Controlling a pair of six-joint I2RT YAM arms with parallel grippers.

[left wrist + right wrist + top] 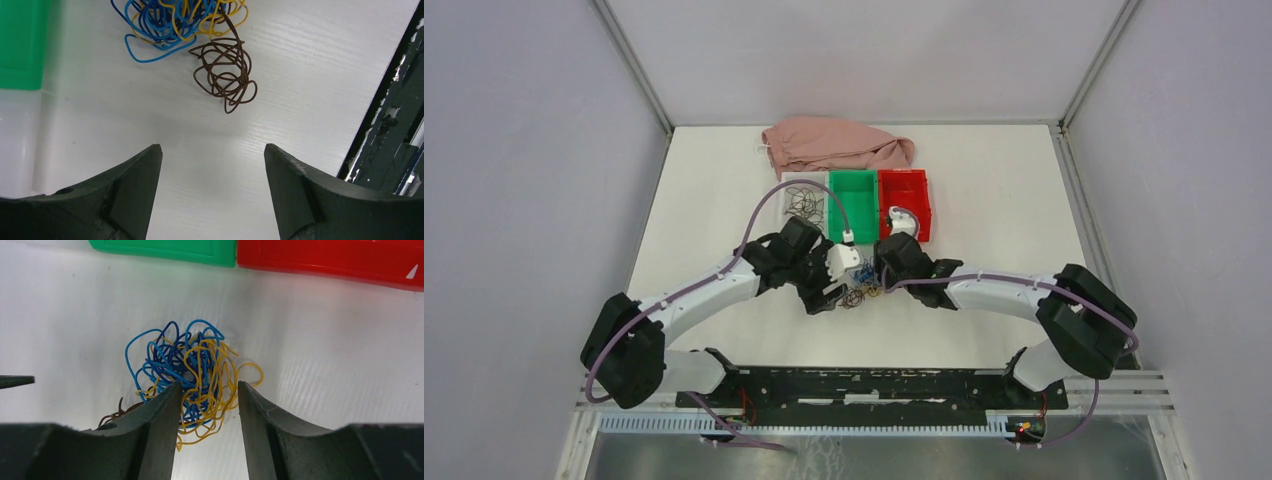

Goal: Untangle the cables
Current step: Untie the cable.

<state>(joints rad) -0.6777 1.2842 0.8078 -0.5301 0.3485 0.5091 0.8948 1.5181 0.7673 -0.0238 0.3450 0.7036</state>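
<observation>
Top view: the cables (862, 293) lie on the table (1004, 200) near the green bin (854, 205). Left wrist: left gripper (212, 150) spread, empty, brown clump (225, 75) ahead. Right wrist: right gripper (209, 387) parted astride the blue-yellow tangle (190, 365); it would best pinch few strands, then pull gently apart.

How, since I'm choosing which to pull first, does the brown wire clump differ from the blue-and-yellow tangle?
The brown wire clump is one colour and smaller; the blue-and-yellow tangle mixes two and is bigger. The right gripper straddles the tangle; the brown clump lies clear of the left gripper. Both are curly thin wire.
</observation>
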